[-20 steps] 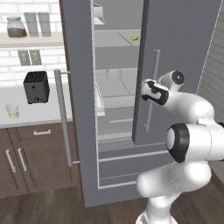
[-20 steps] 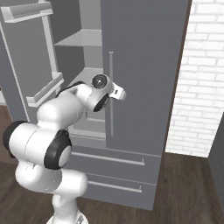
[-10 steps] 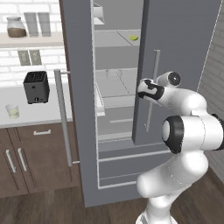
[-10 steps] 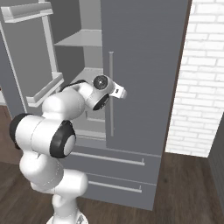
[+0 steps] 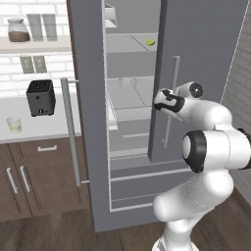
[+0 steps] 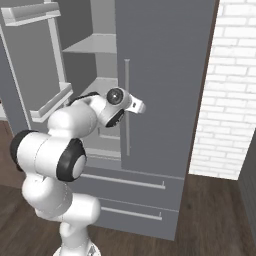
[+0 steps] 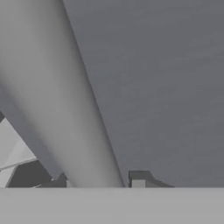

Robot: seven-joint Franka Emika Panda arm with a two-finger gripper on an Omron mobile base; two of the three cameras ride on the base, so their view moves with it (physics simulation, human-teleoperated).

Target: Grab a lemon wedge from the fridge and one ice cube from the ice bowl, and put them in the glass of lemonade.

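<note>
Two fridge (image 5: 206, 59) doors: left one swung wide open, right one nearly closed w/ gripper (image 5: 164, 104) at its vertical silver handle (image 5: 170, 100). Handle's long axis runs straight up-down; in hand view handle (image 7: 57, 100) passes between the fingertips (image 7: 138, 179), jaws closed around it. Lemon wedge (image 5: 149, 42) lies on upper shelf inside, above gripper & just left. Glass of lemonade (image 5: 14, 124) on counter (image 5: 29, 130), far left of gripper, near toaster (image 5: 40, 97).

White brick wall (image 6: 225, 90), dark wood floor (image 6: 210, 210), brown cabinets (image 5: 34, 176), prob. wood.
</note>
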